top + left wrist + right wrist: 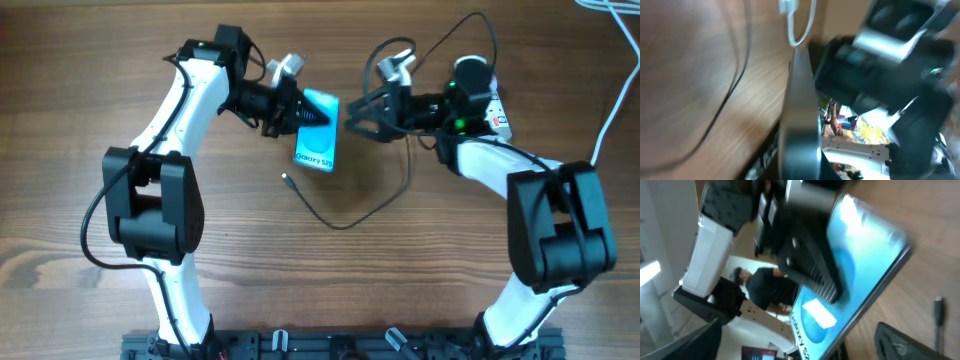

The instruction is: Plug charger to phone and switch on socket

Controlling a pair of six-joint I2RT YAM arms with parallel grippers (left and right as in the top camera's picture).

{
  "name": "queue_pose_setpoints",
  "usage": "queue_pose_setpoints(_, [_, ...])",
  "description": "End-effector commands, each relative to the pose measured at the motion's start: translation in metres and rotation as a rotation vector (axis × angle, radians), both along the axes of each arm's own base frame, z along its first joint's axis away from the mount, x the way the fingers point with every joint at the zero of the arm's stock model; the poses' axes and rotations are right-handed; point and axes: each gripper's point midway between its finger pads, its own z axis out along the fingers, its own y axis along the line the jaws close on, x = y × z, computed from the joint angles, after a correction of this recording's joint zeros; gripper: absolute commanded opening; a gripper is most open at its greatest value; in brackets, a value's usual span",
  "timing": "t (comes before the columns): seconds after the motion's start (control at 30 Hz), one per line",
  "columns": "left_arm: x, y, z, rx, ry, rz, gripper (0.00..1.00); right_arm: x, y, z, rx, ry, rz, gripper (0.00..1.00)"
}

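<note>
The phone (318, 150) is tilted up off the table, teal-blue screen showing, and my left gripper (310, 114) is shut on its upper end. In the right wrist view a black left finger (812, 267) lies across the phone's screen (860, 265). My right gripper (356, 114) stands open just right of the phone, with its fingers (897, 340) facing it and apart from it. The charger (345, 222) is a thin black cable curving over the table, and its tip (286, 181) lies free below the phone. The socket (498, 118) is partly hidden under the right arm.
A thick white cord (612, 95) runs off the top right corner. The black cable loops up behind the right arm (470, 25). In the left wrist view the phone (800, 125) shows edge-on, with the right arm's wrist (885, 55) close behind it.
</note>
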Motion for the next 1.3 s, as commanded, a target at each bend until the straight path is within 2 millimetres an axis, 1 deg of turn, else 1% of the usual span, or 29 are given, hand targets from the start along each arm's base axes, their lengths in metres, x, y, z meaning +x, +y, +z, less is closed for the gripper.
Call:
queue_pose_setpoints(0.0, [-0.018, 0.006, 0.006, 0.065, 0.061, -0.010, 0.04, 0.005, -0.018, 0.000, 0.004, -0.029, -0.015, 1.00])
queue_pose_setpoints(0.07, [-0.027, 0.008, 0.008, 0.075, 0.120, -0.013, 0.04, 0.009, -0.024, 0.000, 0.004, -0.044, -0.035, 1.00])
queue_pose_setpoints(0.13, [-0.037, 0.009, 0.012, 0.066, 0.147, -0.035, 0.04, 0.011, -0.026, 0.000, 0.004, -0.075, -0.046, 0.99])
queue_pose_setpoints(0.17, [-0.046, 0.009, 0.017, 0.044, 0.150, -0.062, 0.04, 0.012, -0.026, -0.001, 0.004, -0.096, -0.049, 0.99])
queue_pose_setpoints(0.23, [-0.057, 0.008, 0.028, -0.012, 0.144, -0.094, 0.04, 0.015, -0.026, -0.002, 0.001, -0.085, -0.066, 1.00])
queue_pose_setpoints(0.3, [-0.061, 0.007, 0.036, -0.045, 0.126, -0.103, 0.04, 0.021, -0.027, -0.004, -0.003, -0.074, -0.102, 0.99])
queue_pose_setpoints(0.4, [-0.063, 0.005, 0.043, -0.055, 0.108, -0.107, 0.04, 0.033, -0.028, -0.015, -0.030, -0.103, -0.175, 0.99])
queue_pose_setpoints(0.47, [-0.066, 0.002, 0.044, -0.056, 0.098, -0.118, 0.04, 0.044, -0.030, -0.043, -0.113, -0.113, -0.256, 1.00])
queue_pose_setpoints(0.53, [-0.068, 0.000, 0.044, -0.056, 0.096, -0.128, 0.04, 0.049, -0.035, -0.078, -0.244, -0.083, -0.331, 1.00])
queue_pose_setpoints(0.57, [-0.069, -0.002, 0.044, -0.055, 0.096, -0.135, 0.04, 0.048, -0.037, -0.098, -0.329, -0.085, -0.352, 1.00])
queue_pose_setpoints(0.6, [-0.070, -0.004, 0.044, -0.056, 0.095, -0.140, 0.04, 0.045, -0.036, -0.112, -0.392, -0.098, -0.352, 1.00])
queue_pose_setpoints(0.63, [-0.071, -0.005, 0.044, -0.056, 0.094, -0.144, 0.04, 0.041, -0.032, -0.117, -0.417, -0.120, -0.337, 1.00])
queue_pose_setpoints(0.67, [-0.072, -0.006, 0.044, -0.056, 0.092, -0.149, 0.04, 0.037, -0.027, -0.118, -0.420, -0.128, -0.318, 1.00])
queue_pose_setpoints(0.73, [-0.073, -0.007, 0.044, -0.056, 0.092, -0.153, 0.04, 0.035, -0.022, -0.112, -0.420, -0.135, -0.314, 1.00])
queue_pose_setpoints(0.8, [-0.073, -0.007, 0.045, -0.055, 0.097, -0.152, 0.04, 0.038, -0.024, -0.095, -0.438, -0.168, -0.346, 1.00])
queue_pose_setpoints(0.87, [-0.074, -0.007, 0.045, -0.054, 0.098, -0.151, 0.04, 0.039, -0.035, -0.075, -0.511, -0.214, -0.403, 1.00])
queue_pose_setpoints(0.93, [-0.075, -0.008, 0.047, -0.055, 0.094, -0.154, 0.04, 0.034, -0.049, -0.054, -0.598, -0.248, -0.461, 1.00])
queue_pose_setpoints(0.97, [-0.076, -0.009, 0.048, -0.055, 0.091, -0.157, 0.04, 0.026, -0.058, -0.042, -0.652, -0.272, -0.492, 1.00])
queue_pose_setpoints(1.0, [-0.077, -0.010, 0.048, -0.056, 0.090, -0.162, 0.04, 0.018, -0.069, -0.034, -0.713, -0.278, -0.524, 1.00])
queue_pose_setpoints(1.03, [-0.079, -0.012, 0.049, -0.056, 0.089, -0.168, 0.04, 0.008, -0.080, -0.030, -0.776, -0.272, -0.549, 1.00])
queue_pose_setpoints(1.1, [-0.083, -0.019, 0.050, -0.062, 0.091, -0.186, 0.04, -0.021, -0.116, -0.029, -0.977, -0.224, -0.622, 1.00])
queue_pose_setpoints(1.13, [-0.085, -0.022, 0.051, -0.072, 0.093, -0.192, 0.04, -0.030, -0.126, -0.031, -1.032, -0.200, -0.637, 1.00])
queue_pose_setpoints(1.17, [-0.088, -0.027, 0.054, -0.088, 0.096, -0.198, 0.04, -0.044, -0.140, -0.035, -1.108, -0.158, -0.653, 1.00])
queue_pose_setpoints(1.23, [-0.095, -0.035, 0.059, -0.111, 0.104, -0.213, 0.04, -0.062, -0.154, -0.046, -1.200, -0.095, -0.638, 1.00])
queue_pose_setpoints(1.27, [-0.099, -0.038, 0.060, -0.117, 0.109, -0.221, 0.04, -0.069, -0.156, -0.050, -1.221, -0.071, -0.620, 1.00])
